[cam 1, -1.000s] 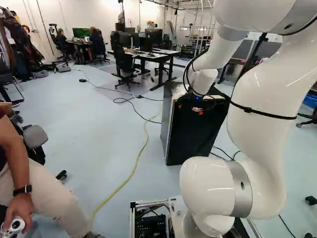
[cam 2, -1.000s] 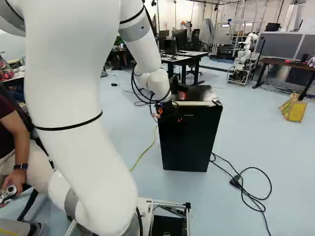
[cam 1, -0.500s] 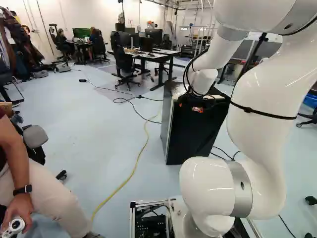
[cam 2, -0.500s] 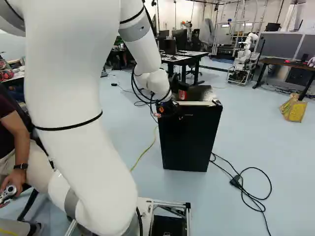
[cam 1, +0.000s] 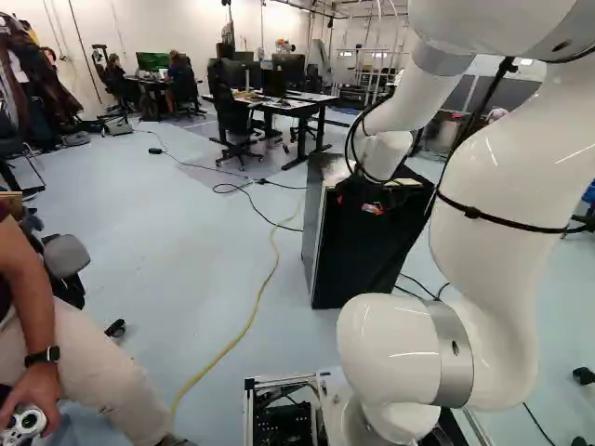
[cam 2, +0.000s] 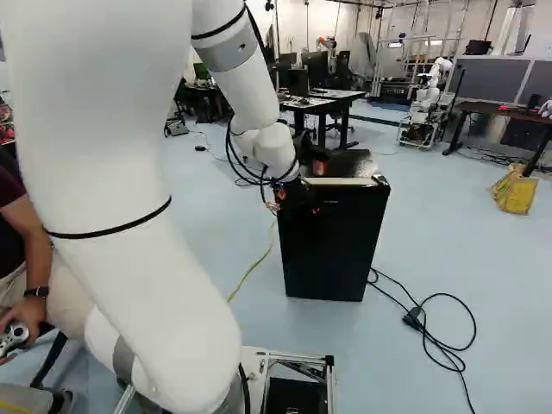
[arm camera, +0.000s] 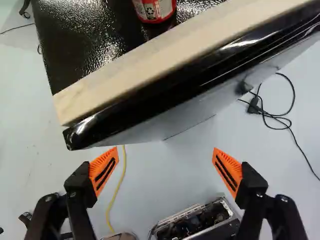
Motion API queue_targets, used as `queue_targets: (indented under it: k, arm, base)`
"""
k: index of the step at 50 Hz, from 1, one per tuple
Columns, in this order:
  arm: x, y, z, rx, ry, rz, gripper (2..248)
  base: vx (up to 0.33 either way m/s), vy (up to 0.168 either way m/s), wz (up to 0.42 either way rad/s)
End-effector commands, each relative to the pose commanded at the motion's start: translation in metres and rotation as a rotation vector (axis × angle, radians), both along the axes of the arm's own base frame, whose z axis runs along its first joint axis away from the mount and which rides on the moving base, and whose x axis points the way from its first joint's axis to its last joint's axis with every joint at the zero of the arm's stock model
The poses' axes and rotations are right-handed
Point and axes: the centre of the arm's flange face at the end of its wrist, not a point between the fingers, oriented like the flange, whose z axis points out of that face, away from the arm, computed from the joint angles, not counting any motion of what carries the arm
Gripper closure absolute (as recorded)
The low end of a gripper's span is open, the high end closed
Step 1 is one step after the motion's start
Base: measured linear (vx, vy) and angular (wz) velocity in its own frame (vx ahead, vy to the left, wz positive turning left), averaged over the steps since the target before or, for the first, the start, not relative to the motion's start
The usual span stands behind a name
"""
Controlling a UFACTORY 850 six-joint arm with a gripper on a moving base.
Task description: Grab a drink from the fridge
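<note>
Can (arm camera: 155, 9): red, standing on top of the fridge (cam 2: 335, 246), ahead of the jaws and past the fridge's near edge; its upper part is out of the wrist view. The jaws are spread wide, their orange pads (arm camera: 104, 171) well apart, with floor (arm camera: 165, 172) showing between them. They hang by the front of the fridge, near its top; whether they touch it, I cannot tell. A pale strip (arm camera: 175, 60) runs along the fridge's near top edge, between the can and the jaws. On the floor, a yellow cable (arm camera: 118, 192) passes below and left of the jaws, and a black cord (arm camera: 280, 120) lies looped to their right. Well beyond them stands a worktop (cam 2: 338, 95) with monitors (cam 2: 315, 69).
</note>
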Motion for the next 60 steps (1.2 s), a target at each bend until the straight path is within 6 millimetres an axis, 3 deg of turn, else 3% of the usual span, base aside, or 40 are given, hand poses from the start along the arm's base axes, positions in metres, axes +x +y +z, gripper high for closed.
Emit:
queue_targets:
  k: [32, 60]
  arm:
    - [-0.049, 0.009, 0.009, -0.087, -0.178, -0.020, 3]
    - [-0.038, 0.009, 0.029, -0.252, -0.433, 0.080, 3]
  base:
    - [0.000, 0.000, 0.000]
    - [0.000, 0.000, 0.000]
